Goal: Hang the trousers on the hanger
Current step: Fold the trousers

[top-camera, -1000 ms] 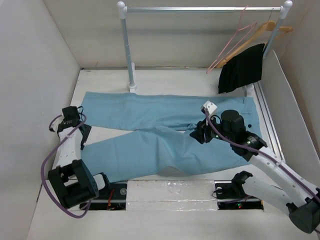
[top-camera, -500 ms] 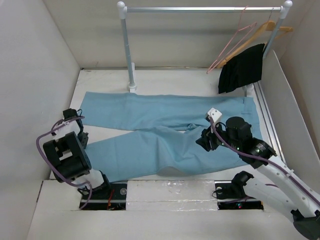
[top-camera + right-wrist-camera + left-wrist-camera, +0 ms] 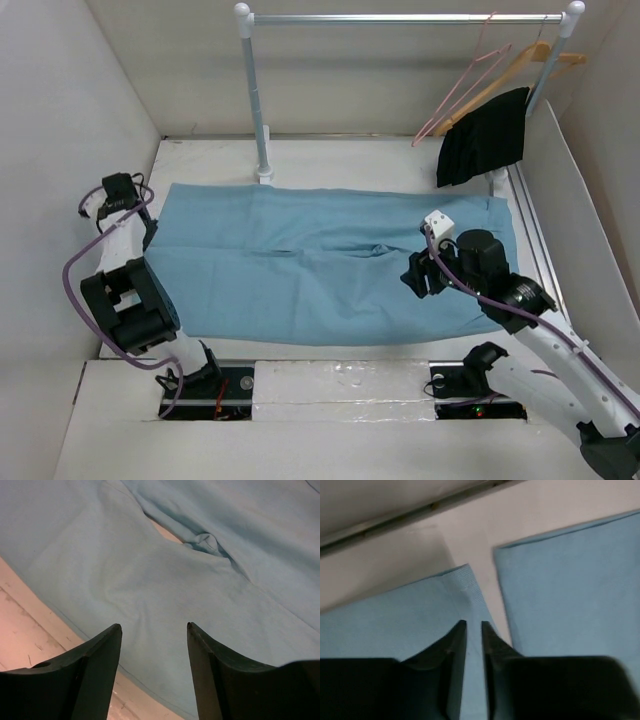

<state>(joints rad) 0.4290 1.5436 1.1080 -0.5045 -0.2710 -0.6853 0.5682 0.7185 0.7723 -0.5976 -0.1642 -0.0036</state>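
Since a second ago the near leg of the trousers [image 3: 300, 265] has swung away from the near-left corner of the bench and closed against the far leg. The wedge of bare bench between the two legs is gone in the overhead view. The left arm has travelled with it, up the left edge toward the far-left corner. The left gripper [image 3: 472, 625] has its fingers pressed almost together, and the hem end of that leg lies flat below them, so it is holding nothing. A narrow strip of bench still shows between the two hems in the left wrist view.

The right gripper [image 3: 154, 627] has eased slightly toward the near-right corner and hovers over the crotch, fingers wide apart and holding nothing.

The trousers lie flat across the middle of the bench, waist toward the right edge, hems toward the left edge. With the legs now side by side, the garment is close to a single long strip that could be folded over a bar. None of it is lifted yet.

At the far-right corner the pink hanger [image 3: 465, 85] hangs bare on the rail [image 3: 400, 18], well apart from the trousers. Beside it a wooden hanger [image 3: 530, 62] appears to carry the black garment [image 3: 483, 137].
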